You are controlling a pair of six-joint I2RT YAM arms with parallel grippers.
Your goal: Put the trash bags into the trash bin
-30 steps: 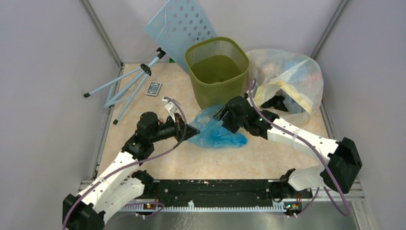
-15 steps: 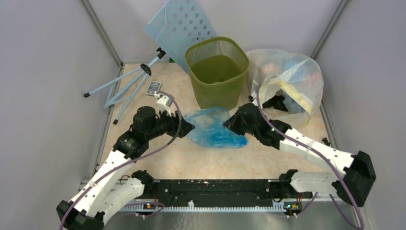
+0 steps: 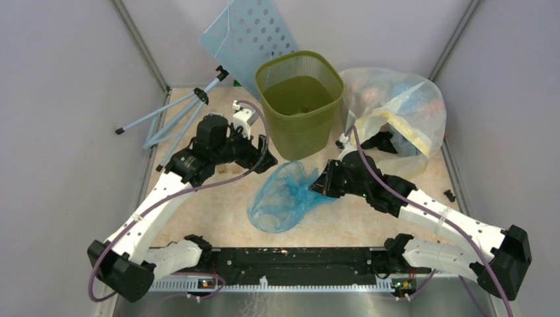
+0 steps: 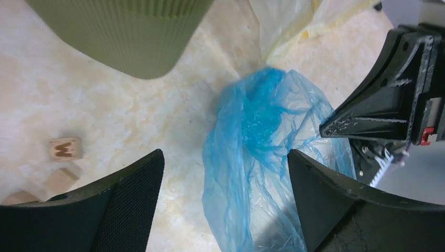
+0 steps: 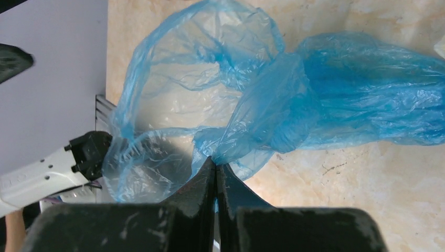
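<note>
The light-blue trash bag [image 3: 282,198] hangs spread out from my right gripper over the table in front of the olive-green trash bin [image 3: 300,99]. My right gripper [image 3: 317,187] is shut on the bag's right edge; in the right wrist view the pressed fingertips [image 5: 215,164] pinch a fold of the blue plastic [image 5: 273,100]. My left gripper [image 3: 263,157] hovers open at the bin's front-left corner, above the bag's far end. In the left wrist view its fingers [image 4: 126,189] stand wide apart over the bag [image 4: 262,136], holding nothing, with the bin's base [image 4: 131,31] ahead.
A large clear yellowish bag [image 3: 396,105] of colourful items sits right of the bin. A perforated light-blue panel [image 3: 247,33] leans against the back wall. A small tripod [image 3: 178,112] lies at the left. Wooden letter blocks [image 4: 64,148] lie below the left gripper.
My left gripper opened, let go of the bag and moved back toward the bin. My right gripper shut on the bag and drew back; the bag spread toward the near edge.
</note>
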